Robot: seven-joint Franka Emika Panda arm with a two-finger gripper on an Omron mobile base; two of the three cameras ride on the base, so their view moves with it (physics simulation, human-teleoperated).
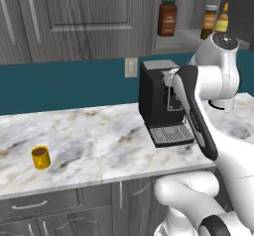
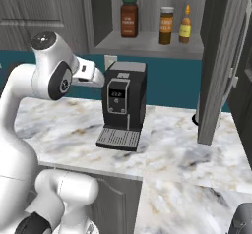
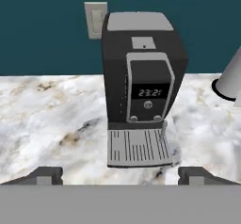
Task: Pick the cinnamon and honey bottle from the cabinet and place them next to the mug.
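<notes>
Counter [image 1: 99, 131]: pale marble with grey and tan veins is running along under a teal back wall, with grey drawer fronts showing below its front edge.
Gripper [image 3: 120, 175]: two dark finger tips are rising at the bottom of the hand view, spread wide apart with nothing between them, and they are hanging above the marble facing the coffee machine.
Mug [image 1: 40, 157]: the yellow mug is sitting upright near the counter's front edge, far to the left and well apart from the coffee machine.
Coffee machine [image 2: 124, 105]: a black box with a grey drip tray is standing on the counter near the back wall, its small display glowing in the hand view.
Wall socket [image 1: 131, 67]: a pale plate is sitting on the teal wall just beside the machine's top.
Cabinet [image 2: 147, 43]: the grey wood-grain unit is hanging above the machine, its shelf niche standing open.
Red-brown jar [image 2: 129, 17]: standing at the left of the shelf, green lid on.
Cinnamon [image 2: 166, 25]: standing upright on the shelf, between the big jar and the honey bottle.
Honey bottle [image 2: 185, 25]: standing just beside the cinnamon, at the right.
</notes>
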